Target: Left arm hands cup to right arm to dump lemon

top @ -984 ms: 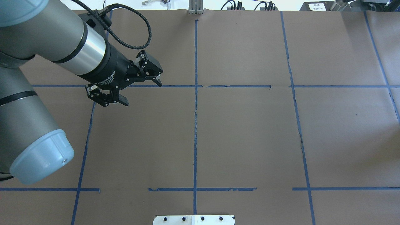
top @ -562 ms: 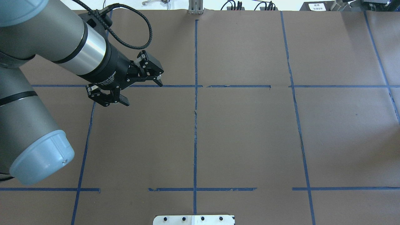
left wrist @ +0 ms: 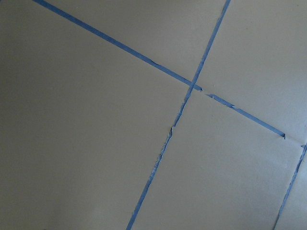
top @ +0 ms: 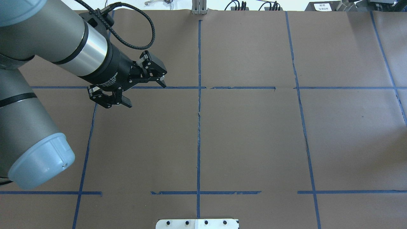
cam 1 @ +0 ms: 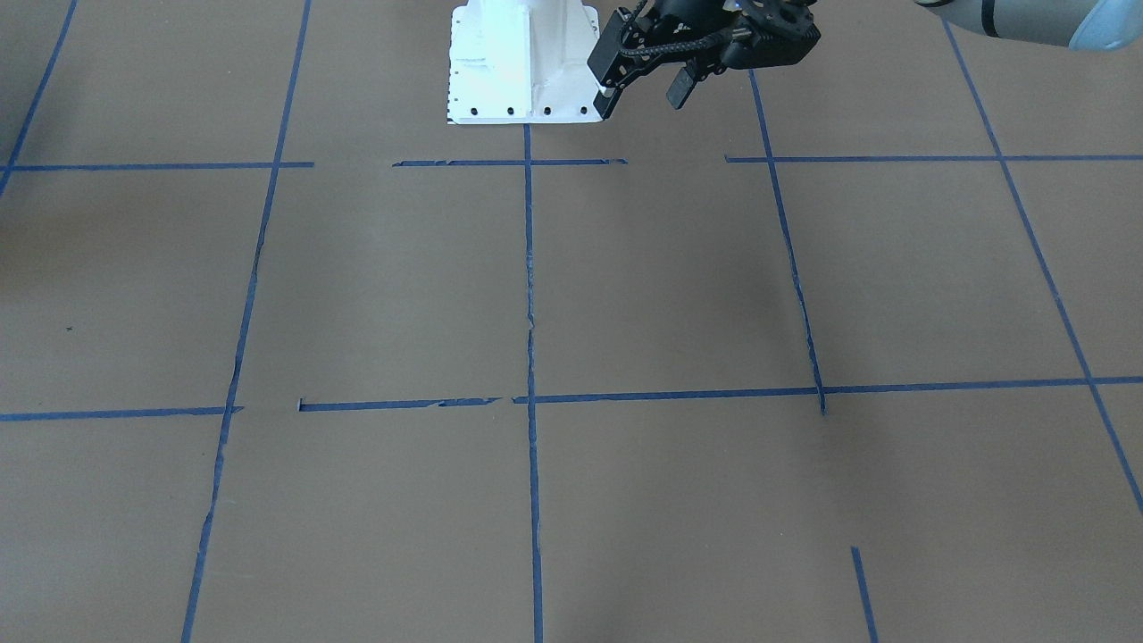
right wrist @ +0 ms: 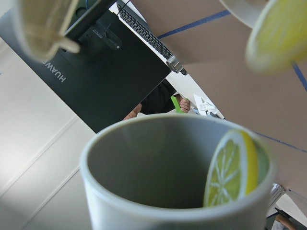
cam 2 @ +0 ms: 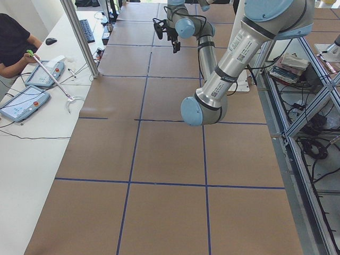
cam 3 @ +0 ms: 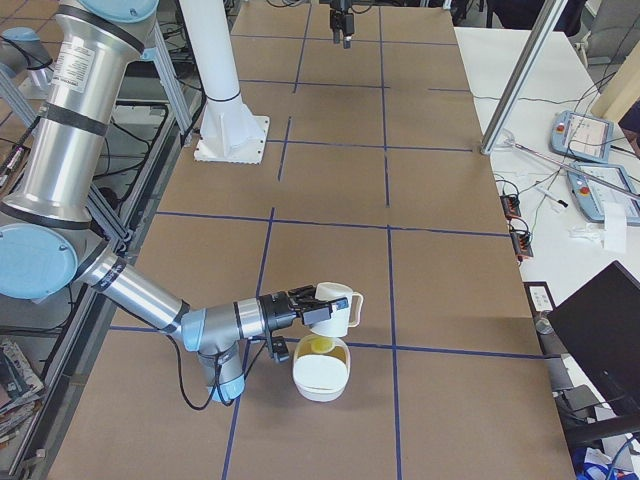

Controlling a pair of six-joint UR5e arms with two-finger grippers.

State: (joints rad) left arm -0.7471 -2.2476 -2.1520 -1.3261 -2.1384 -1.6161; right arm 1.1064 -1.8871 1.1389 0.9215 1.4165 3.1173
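Note:
The white smooth cup point(cam 3: 337, 306) hangs tipped above a white bowl point(cam 3: 320, 375) at the near end of the table. My right gripper point(cam 3: 305, 310) is closed on it and holds it. In the right wrist view the cup's grey inside point(right wrist: 158, 167) fills the lower middle of the frame, with a lemon slice point(right wrist: 232, 170) at its rim. A second slice point(right wrist: 278, 33) shows by the bowl, and yellow lies in the bowl point(cam 3: 320, 345). My left gripper point(top: 144, 94) is open and empty above the table, far from the cup. It also shows in the front view point(cam 1: 643, 96).
The white robot pedestal point(cam 1: 522, 62) stands at the table's back edge. A side bench holds tablets point(cam 2: 24, 101) and a seated person point(cam 2: 13, 40). An aluminium post point(cam 2: 79, 37) rises there. A black monitor point(cam 3: 600, 330) stands by the near end.
Almost nothing: the left arm's elbow has drifted slightly, and its gripper stays open in the same place.

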